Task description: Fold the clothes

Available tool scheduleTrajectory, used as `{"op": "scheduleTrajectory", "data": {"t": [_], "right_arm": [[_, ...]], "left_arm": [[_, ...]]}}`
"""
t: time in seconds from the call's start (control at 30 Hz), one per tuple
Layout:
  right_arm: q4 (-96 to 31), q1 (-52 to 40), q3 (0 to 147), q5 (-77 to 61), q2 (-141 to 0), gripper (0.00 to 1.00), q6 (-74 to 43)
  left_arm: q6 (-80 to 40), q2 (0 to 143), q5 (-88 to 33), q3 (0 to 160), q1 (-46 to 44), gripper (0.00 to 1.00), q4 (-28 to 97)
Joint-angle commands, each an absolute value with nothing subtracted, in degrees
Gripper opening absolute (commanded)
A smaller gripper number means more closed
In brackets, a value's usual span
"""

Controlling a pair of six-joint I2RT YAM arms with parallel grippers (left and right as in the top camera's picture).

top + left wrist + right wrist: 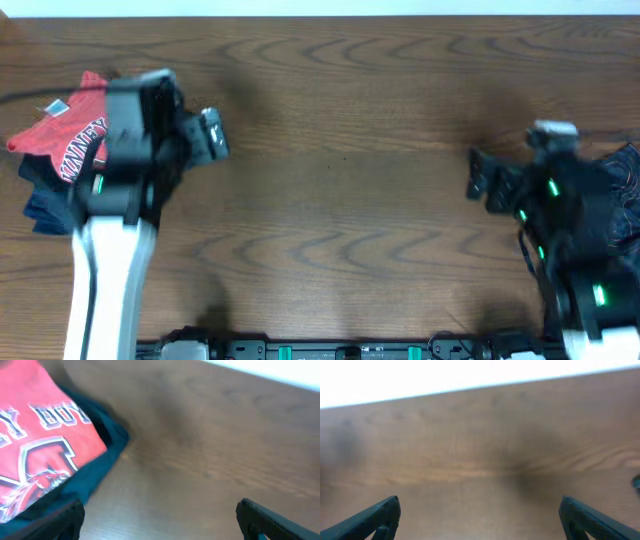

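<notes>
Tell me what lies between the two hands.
Only bare table lies between the left hand and the right hand; the overhead view shows it.

**Fig.** Wooden table (350, 200), dark brown with a wavy grain, viewed from above. At its far left lay a small stack of clothes (60, 160): a coral-red T-shirt (45, 450) with white lettering, on top of a navy piece (95, 477) that rested on the tabletop. At the right edge lay a dark garment (625, 185), perhaps patterned, only partly in view.

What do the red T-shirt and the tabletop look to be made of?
Red T-shirt: soft cloth, possibly cotton, matte; it creases and carries white printed lettering. Tabletop: dark brown wood or wood-look laminate, smooth with slight sheen; grain lines show.
</notes>
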State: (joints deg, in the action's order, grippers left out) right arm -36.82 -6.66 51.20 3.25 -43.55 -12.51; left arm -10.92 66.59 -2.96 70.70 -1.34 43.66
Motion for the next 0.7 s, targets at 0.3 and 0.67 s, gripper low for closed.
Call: {"op": "scheduleTrajectory", "data": {"t": [0.3, 0.67], "right_arm": [[-42.2, -6.4, 38.7, 7.7, -22.1, 0.99, -14.7], [-62.3, -6.4, 38.7, 7.7, -22.1, 0.99, -14.7]], "left_arm": [[-14.9, 40.3, -2.3, 53.6, -1.3, 0.98, 36.3], [-14.9, 40.0, -2.3, 53.6, -1.3, 0.98, 37.0]]}}
